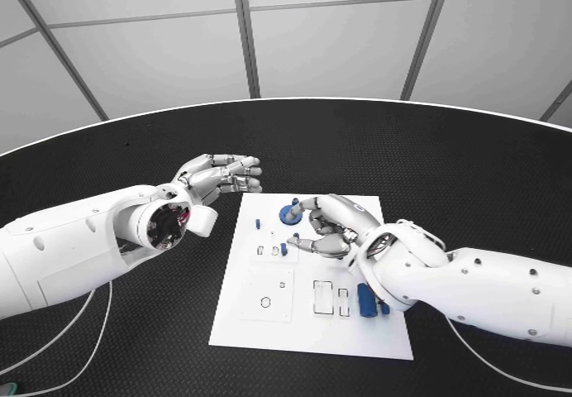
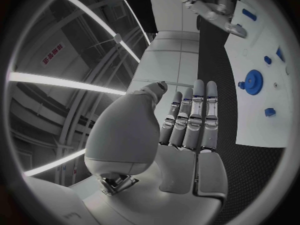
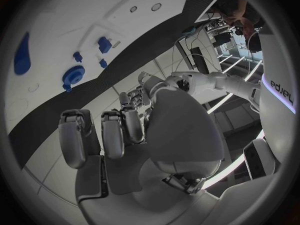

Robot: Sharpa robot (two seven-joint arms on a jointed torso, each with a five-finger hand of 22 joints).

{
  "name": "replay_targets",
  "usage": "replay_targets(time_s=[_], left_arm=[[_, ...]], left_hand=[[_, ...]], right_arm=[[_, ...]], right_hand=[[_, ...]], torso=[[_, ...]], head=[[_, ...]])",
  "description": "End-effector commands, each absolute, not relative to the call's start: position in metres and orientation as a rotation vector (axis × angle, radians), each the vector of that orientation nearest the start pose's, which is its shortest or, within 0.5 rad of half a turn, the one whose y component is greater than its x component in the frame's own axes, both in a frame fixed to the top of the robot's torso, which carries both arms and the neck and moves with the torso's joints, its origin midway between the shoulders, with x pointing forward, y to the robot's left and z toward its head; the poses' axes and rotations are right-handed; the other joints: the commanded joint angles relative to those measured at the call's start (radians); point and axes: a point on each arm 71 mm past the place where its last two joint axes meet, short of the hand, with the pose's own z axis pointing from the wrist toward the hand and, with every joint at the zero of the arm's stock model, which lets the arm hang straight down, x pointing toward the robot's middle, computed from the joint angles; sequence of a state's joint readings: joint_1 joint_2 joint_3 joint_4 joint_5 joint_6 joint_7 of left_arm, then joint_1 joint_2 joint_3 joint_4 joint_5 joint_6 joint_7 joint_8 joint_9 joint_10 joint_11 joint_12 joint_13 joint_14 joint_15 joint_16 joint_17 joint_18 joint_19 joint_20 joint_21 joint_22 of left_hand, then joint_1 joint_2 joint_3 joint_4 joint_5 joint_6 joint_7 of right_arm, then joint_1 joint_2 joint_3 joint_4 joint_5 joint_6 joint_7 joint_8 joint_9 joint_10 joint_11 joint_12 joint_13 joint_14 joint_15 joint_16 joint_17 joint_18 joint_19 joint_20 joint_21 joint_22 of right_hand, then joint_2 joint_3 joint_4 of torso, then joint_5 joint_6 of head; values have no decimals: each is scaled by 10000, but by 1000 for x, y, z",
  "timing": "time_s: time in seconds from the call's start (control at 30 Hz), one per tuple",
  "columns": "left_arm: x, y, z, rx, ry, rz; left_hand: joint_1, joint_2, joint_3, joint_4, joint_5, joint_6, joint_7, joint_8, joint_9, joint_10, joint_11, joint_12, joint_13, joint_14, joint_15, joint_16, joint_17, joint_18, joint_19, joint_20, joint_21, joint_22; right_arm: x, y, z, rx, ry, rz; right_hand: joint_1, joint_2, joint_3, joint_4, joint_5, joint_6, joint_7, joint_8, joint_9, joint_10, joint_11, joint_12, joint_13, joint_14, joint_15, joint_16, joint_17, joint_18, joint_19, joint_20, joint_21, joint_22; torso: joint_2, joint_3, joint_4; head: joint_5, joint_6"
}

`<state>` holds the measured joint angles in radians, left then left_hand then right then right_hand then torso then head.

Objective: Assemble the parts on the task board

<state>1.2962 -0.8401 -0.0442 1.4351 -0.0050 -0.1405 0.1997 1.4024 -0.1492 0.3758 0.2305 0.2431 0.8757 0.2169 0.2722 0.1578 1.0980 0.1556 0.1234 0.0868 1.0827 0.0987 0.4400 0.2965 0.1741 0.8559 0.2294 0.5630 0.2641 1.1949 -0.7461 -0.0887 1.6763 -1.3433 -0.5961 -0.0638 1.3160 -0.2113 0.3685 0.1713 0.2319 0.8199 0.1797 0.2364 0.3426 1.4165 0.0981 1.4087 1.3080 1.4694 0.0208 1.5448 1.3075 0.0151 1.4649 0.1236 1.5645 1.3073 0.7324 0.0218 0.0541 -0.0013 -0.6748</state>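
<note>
Looking down from the head view, the board [image 1: 312, 322] lies in the middle of the black worktop [image 1: 477, 165]. The right hand [image 1: 328, 225] hangs over the board's far half with its fingers curled inward; whether anything sits between them cannot be told. A blue gear [image 1: 290, 213] lies just beside those fingers, on their far left side. Two long blue parts [image 1: 372, 303] lie near the board's right edge, beside the right wrist. The left hand [image 1: 218, 178] hovers above the worktop just off the board's far left corner, fingers bent loosely and apart, holding nothing.

From the left wrist view, the left hand [image 2: 190, 130] shows straight fingers lying side by side, empty, well apart from the board [image 2: 259, 130]. On the board are the gear [image 2: 253, 81] and a small blue part [image 2: 269, 112].

From the right wrist view, the right hand [image 3: 119, 135] has its fingers bent forward with nothing visible in them. The gear [image 3: 73, 76] and a long blue part [image 3: 22, 53] lie on the board [image 3: 94, 15] beyond the fingertips.
</note>
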Motion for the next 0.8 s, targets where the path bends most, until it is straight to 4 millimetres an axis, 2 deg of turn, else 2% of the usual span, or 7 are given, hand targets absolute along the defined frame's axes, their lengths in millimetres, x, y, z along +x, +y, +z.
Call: replay_targets(time_s=[0.03, 0.27, 0.33, 0.43, 0.5, 0.63, 0.8], left_arm=[[516, 221, -156, -9995, 17527, -14704], [521, 220, -168, -8015, 19722, -12626], [522, 221, -172, -7609, 20289, -11811], [525, 220, -175, -7043, 20964, -10608], [527, 219, -175, -6660, 21283, -9830], [534, 212, -176, -5934, 22099, -7949], [537, 200, -181, -5433, 22924, -6543]], left_hand=[[-121, -68, 126, 69, -36, 435, -186, 224, 133, 690, -327, 220, 113, 1085, -383, 1159, 628, 112, 670, -364, 815, 420], [-216, -134, 455, -123, -118, 795, -603, 557, 563, 1710, -735, 758, 694, 2045, -884, 4931, 3234, 103, 1418, -1109, 3211, 1816], [-377, -275, 218, -182, -118, 859, -778, 810, 887, 2013, -996, 1789, 1568, 2655, -1058, 7314, 5933, 79, 1359, -1289, 4139, 2423], [-731, -438, -197, 67, -110, 877, -966, 1261, 1457, 1808, -1213, 3641, 3144, 3334, -1175, 9052, 8158, -157, 1967, -1399, 5800, 4421], [-945, -281, -399, 542, -86, 626, -1020, 1691, 2124, 1016, -1208, 5449, 4734, 3635, -1226, 9683, 9070, -316, 2333, -1440, 6790, 5714], [-2226, 84, -789, 625, -109, 502, -1158, 2260, 2956, 1419, -1319, 8223, 7363, 4196, -1339, 10322, 10348, -599, 3404, -1546, 7788, 7412], [-2541, 101, -1055, 630, -135, 372, -1247, 2637, 3501, 1925, -1391, 9704, 8911, 4454, -1429, 10640, 11074, -824, 4289, -1662, 8341, 8588]], right_arm=[[436, -155, -160, 367, 14578, 9606], [427, -204, -149, 1291, 14318, 9050], [425, -216, -148, 1515, 14263, 8823], [423, -229, -147, 1770, 14249, 8514], [423, -235, -146, 1888, 14245, 8349], [424, -244, -147, 2110, 14257, 8056], [427, -248, -150, 2578, 14484, 7599]], right_hand=[[86, -13, -18, 56, 148, 151, -29, 79, 2, -22, -61, -67, 1032, 848, -20, -26, 1990, -151, 1059, 18, 63, 2635], [21, -129, -119, 297, 529, 354, -108, 194, -32, -115, -136, -211, 884, 776, -96, -168, 1727, -133, 1021, -56, 1, 2600], [-8, -160, -169, 362, 523, 380, -123, 214, -38, -106, -151, -211, 879, 773, -110, -178, 1711, -134, 1022, -70, 1, 2600], [-47, -197, -264, 472, 494, 425, -149, 253, -45, -75, -173, -196, 887, 771, -130, -188, 1699, -138, 1031, -90, 16, 2609], [-51, -211, -307, 522, 485, 457, -163, 278, -45, -65, -186, -194, 887, 771, -141, -193, 1693, -136, 1028, -100, 11, 2606], [-45, -223, -357, 579, 478, 492, -179, 307, -46, -53, -201, -190, 888, 769, -155, -201, 1682, -135, 1025, -113, 6, 2603], [-49, -243, -423, 651, 487, 521, -195, 335, -49, -44, -216, -190, 886, 760, -169, -222, 1644, -127, 1007, -127, -25, 2586]], torso=[[-123, 44, -53], [-285, 132, -111], [-317, 145, -126], [-387, 175, -135], [-424, 192, -130], [-498, 223, -122], [-527, 220, -105]], head=[[8, -5], [94, -67], [85, -75], [129, -140], [165, -173], [223, -253], [248, -313]])
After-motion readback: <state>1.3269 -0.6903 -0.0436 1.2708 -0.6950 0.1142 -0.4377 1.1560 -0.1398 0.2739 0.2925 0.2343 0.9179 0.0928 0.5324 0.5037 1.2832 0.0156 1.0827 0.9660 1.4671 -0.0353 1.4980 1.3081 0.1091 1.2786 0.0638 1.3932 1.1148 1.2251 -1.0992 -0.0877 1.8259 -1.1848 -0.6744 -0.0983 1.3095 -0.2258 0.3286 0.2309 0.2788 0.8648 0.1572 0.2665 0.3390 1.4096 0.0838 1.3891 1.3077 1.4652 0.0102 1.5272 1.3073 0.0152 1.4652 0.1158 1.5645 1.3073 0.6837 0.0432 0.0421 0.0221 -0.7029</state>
